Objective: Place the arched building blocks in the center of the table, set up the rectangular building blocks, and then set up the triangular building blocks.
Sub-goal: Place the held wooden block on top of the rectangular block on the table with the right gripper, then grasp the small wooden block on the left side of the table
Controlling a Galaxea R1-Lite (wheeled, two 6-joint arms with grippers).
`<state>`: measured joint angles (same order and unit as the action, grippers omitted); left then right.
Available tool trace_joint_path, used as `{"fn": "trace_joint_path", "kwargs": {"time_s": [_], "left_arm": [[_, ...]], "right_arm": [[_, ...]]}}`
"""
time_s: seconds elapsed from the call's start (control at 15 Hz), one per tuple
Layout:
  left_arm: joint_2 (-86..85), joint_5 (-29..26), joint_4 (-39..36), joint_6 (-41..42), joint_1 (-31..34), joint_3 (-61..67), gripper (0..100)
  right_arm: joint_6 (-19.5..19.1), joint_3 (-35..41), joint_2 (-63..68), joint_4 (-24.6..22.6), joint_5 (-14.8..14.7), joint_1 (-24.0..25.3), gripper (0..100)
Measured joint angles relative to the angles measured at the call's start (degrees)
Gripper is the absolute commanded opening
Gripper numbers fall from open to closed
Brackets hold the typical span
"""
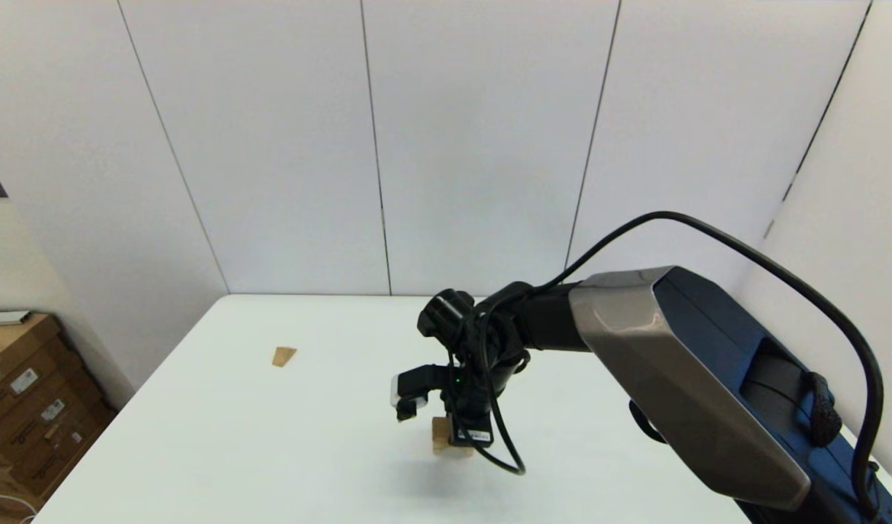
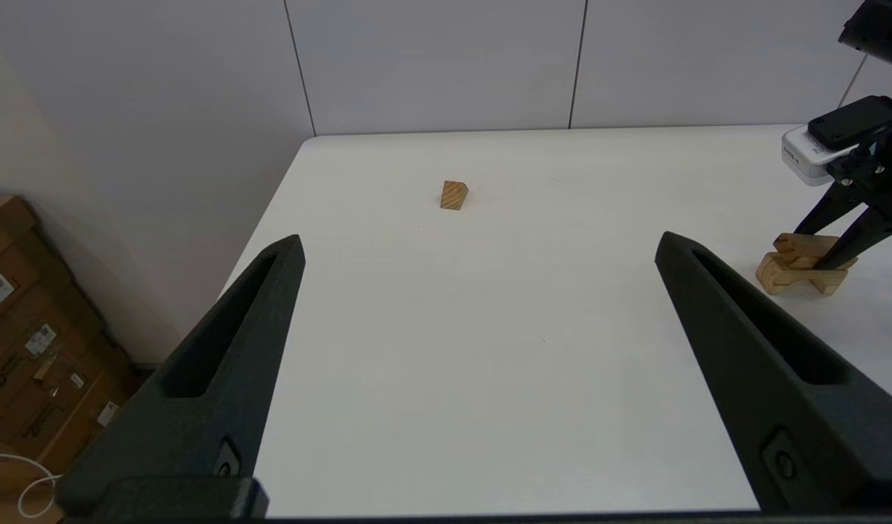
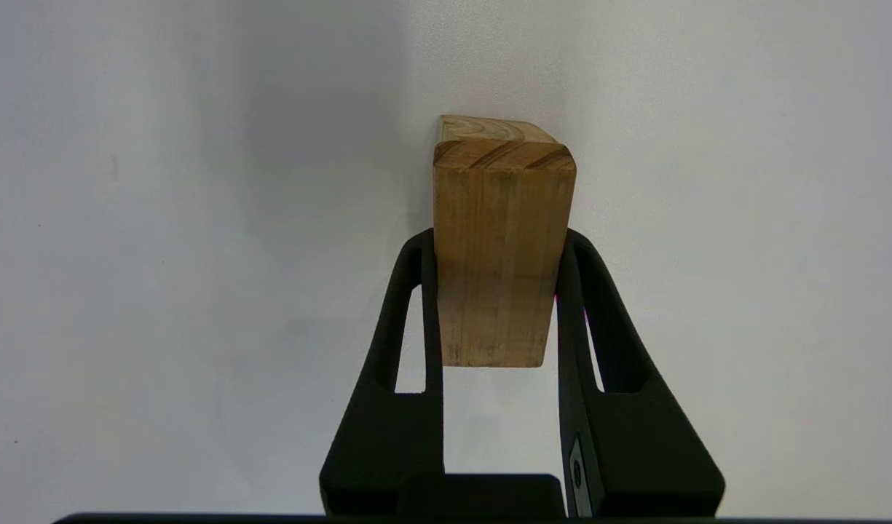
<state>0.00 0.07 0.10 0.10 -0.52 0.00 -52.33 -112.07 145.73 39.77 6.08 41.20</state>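
Clamping the rectangular block (image 3: pixel 500 251) between its fingers, the right gripper (image 3: pixel 498 240) holds it on top of the arched block (image 2: pixel 784 273) near the middle of the bench (image 1: pixel 271 437), the triangular block (image 1: pixel 283 355) well apart to the left, left gripper (image 2: pixel 478 251) spread wide, holding nothing.

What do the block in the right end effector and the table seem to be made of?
The rectangular block looks like unpainted, laminated wood: light-brown grain stripes show on its end. The table seems smooth white laminate or plastic, matte; its core cannot be told.
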Motion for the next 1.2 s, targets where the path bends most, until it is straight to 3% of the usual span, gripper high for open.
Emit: {"fn": "trace_joint_path", "kwargs": {"time_s": [0.07,0.87,1.2], "left_arm": [[0.0,0.0,0.0,0.0,0.0,0.0,100],[0.0,0.0,0.0,0.0,0.0,0.0,100],[0.0,0.0,0.0,0.0,0.0,0.0,100]], "right_arm": [[0.0,0.0,0.0,0.0,-0.1,0.0,100],[0.4,0.0,-2.7,0.5,-0.3,-0.4,100],[4.8,0.4,-16.3,7.6,-0.2,-3.8,100]]}}
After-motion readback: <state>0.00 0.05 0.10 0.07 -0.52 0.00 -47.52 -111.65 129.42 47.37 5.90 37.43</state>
